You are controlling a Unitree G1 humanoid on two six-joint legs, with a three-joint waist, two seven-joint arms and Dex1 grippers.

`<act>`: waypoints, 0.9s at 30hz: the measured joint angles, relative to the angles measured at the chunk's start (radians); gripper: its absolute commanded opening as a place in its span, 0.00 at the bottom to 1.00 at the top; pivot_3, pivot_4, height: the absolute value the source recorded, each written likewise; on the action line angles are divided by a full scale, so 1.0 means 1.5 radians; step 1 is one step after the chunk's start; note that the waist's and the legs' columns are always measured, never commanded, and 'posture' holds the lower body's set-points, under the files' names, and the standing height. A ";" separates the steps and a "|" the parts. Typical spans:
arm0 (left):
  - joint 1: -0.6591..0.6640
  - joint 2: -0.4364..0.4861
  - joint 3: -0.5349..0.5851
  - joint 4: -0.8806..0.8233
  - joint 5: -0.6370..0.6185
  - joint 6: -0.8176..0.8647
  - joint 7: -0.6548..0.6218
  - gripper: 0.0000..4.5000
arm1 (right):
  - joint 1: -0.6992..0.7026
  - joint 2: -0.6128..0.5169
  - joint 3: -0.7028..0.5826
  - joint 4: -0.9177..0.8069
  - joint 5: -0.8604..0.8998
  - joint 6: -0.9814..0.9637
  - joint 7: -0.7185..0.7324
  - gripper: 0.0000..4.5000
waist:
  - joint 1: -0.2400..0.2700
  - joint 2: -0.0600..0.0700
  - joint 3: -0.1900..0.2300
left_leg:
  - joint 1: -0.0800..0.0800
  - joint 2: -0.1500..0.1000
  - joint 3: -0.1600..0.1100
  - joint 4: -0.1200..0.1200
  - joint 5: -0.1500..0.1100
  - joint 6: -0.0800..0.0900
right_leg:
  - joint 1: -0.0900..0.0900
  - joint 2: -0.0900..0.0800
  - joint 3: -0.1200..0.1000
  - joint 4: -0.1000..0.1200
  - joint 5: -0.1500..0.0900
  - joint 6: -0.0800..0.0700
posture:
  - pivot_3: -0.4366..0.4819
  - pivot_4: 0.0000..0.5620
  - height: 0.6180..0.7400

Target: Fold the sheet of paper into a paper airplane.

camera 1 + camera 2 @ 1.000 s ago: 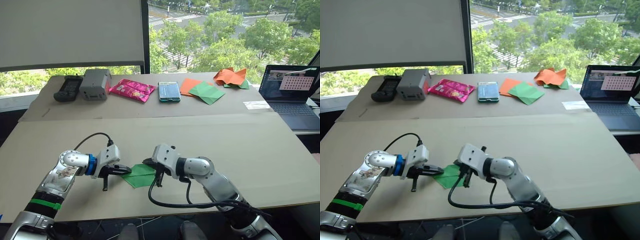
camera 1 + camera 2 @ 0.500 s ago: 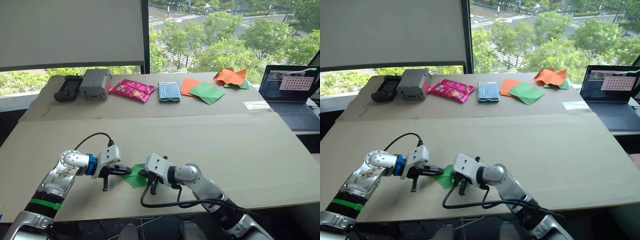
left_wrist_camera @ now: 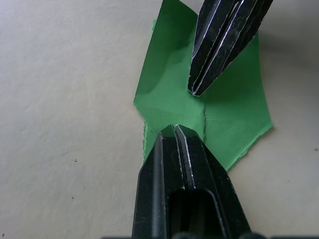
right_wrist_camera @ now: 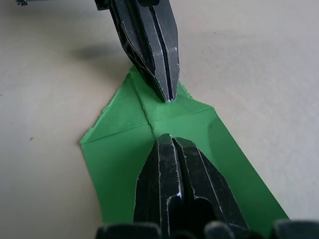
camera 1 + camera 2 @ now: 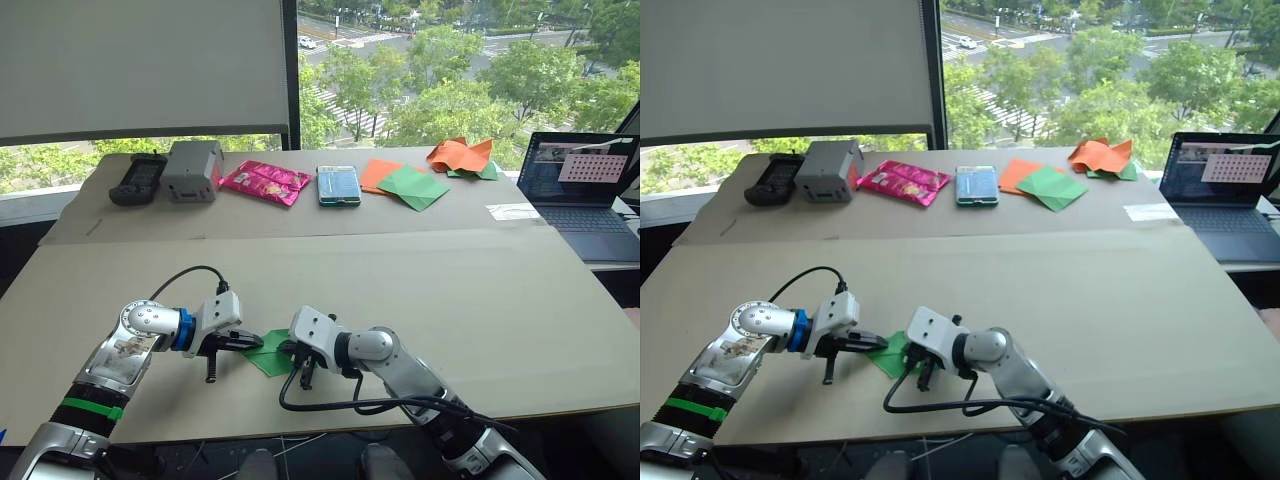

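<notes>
Wrist views: creases on folded sheet of paper (image 4: 149,124), near table's (image 5: 450,290) front edge. Left gripper (image 3: 174,130) and right gripper (image 4: 167,139) clenched, tips pressing paper from opposite sides.

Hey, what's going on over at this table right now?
A two-armed robot is folding a green sheet of paper at the near edge of the table. Both grippers are shut, tips pressed on the partly folded paper: the left gripper from one side, the right gripper from the other, tips nearly meeting over a crease. It isn't an airplane yet.
</notes>
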 measured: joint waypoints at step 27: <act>0.008 -0.001 -0.003 0.000 0.003 -0.019 0.001 0.00 | 0.050 -0.085 -0.055 -0.105 0.046 0.103 -0.006 0.00 | 0.016 0.001 -0.003 | 0.000 -0.001 0.000 0.000 -0.002 -0.004 | 0.000 -0.001 0.000 -0.002 0.000 0.000 | 0.48 0.27 0.82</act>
